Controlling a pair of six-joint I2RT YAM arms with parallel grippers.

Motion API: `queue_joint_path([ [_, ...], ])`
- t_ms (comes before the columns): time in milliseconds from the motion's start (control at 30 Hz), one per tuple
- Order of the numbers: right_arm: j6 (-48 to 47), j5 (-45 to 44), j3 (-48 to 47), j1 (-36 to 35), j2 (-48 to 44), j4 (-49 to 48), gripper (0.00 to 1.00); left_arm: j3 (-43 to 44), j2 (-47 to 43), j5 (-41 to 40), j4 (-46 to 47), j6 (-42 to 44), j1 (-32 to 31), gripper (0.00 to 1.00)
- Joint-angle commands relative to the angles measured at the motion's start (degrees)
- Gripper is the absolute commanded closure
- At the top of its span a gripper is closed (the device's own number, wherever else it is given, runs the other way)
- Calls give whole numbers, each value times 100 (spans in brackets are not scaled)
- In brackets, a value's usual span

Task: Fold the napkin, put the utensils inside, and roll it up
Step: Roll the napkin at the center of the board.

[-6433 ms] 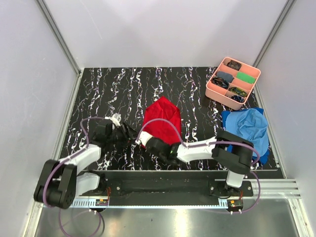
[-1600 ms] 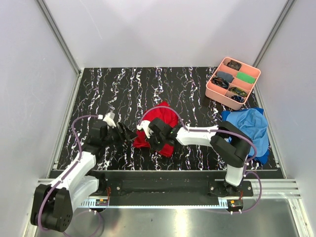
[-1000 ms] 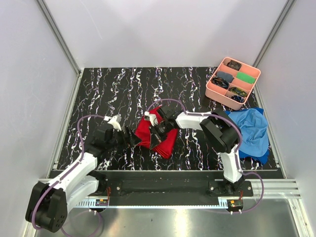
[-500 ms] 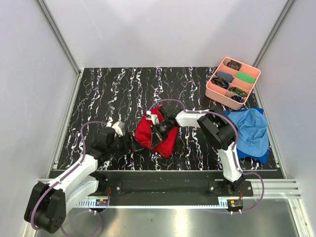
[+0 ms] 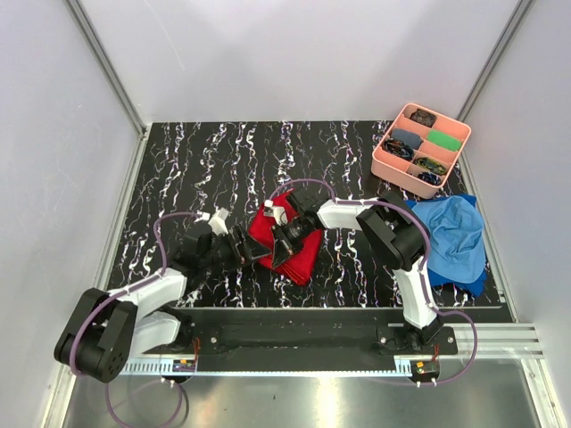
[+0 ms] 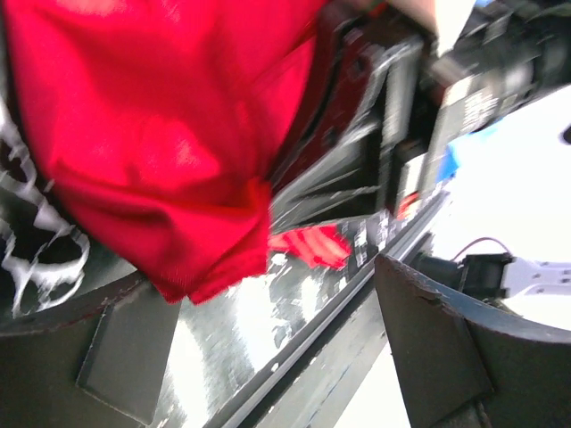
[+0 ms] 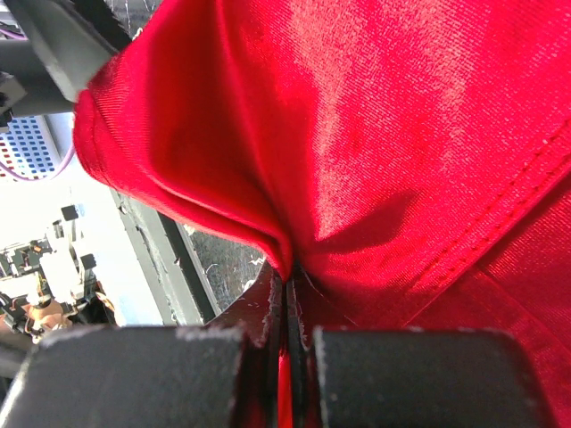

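We're looking at our left arm (image 5: 153,290) and right arm (image 5: 337,215): smooth white shells between chunky black joints. Thin purple cables (image 5: 303,182) loop off each one. Up close, our fingers (image 6: 430,349) are dark grey, edges scuffed pale.

From above, the right gripper (image 5: 289,234) has its fingertips buried in the folds of the napkin (image 5: 294,257), so their exact bite is lost there, and whatever lies inside the bundle is covered by cloth. The left wrist view is smeared with blur, the napkin runs off its top and left edges, and both fingers (image 6: 125,357) of the left gripper (image 6: 259,294) are cut by the bottom edge. The dark bits in the pink tray (image 5: 397,178) are too small to name, and the right arm (image 5: 397,245) hides the blue cloth (image 5: 455,232) along its side nearest the napkin.
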State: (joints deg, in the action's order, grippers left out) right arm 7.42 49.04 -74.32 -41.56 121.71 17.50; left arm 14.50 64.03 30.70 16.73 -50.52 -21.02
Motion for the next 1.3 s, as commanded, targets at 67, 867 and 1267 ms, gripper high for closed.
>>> queue_joint_path([
  [67, -12, -78, -29, 34, 54, 52, 100, 176, 188, -169, 1218, -178, -8, 11],
  [867, 269, -105, -73, 87, 160, 26, 100, 439, -136, -1874, -239, 2213, 133, 11],
  [1267, 260, -26, -91, 104, 178, 26, 100, 422, 39, -1822, -188, 2424, 124, 21],
])
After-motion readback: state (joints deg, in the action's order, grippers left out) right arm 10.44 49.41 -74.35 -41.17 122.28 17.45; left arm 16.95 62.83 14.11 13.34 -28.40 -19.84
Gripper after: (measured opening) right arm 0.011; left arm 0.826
